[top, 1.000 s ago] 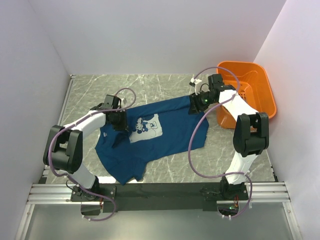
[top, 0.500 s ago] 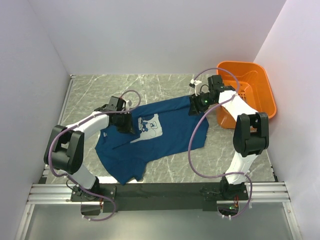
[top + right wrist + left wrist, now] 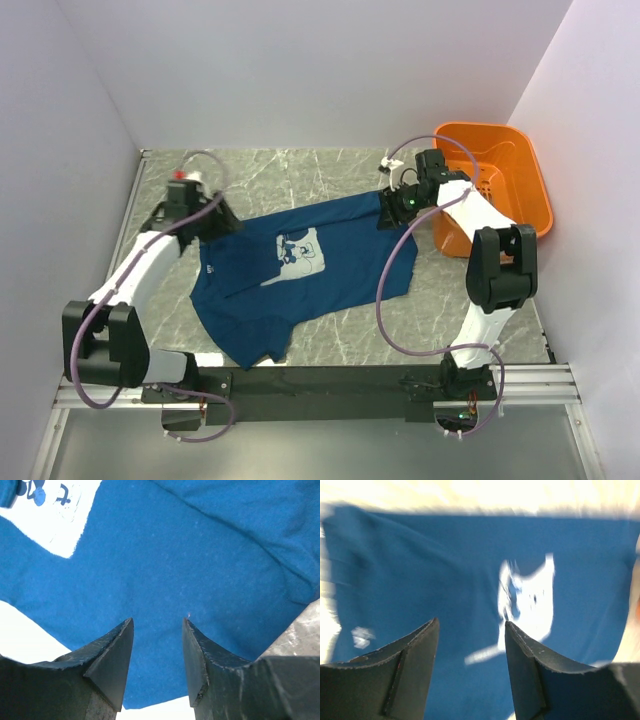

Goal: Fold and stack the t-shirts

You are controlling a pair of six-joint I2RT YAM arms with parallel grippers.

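**A:** Start at the left. How does the left tool [image 3: 222, 222] stand?

**B:** Its jaws are apart with nothing between them. It sits over the far left edge of the t-shirt [image 3: 340, 260], though the wrist view is blurred.

**A:** And the t-shirt?

**B:** It's spread on the grey marbled desk [image 3: 300, 170] between the arms, with the pale print [image 3: 293, 255] facing up.

**A:** And the right tool [image 3: 388, 210]?

**B:** Its jaws are also apart and grip nothing. It is at the shirt's far right corner, with blue cloth showing through the gap.

**A:** Anything further right?

**B:** An orange basket [image 3: 520, 170] in the corner, apart from the shirt.
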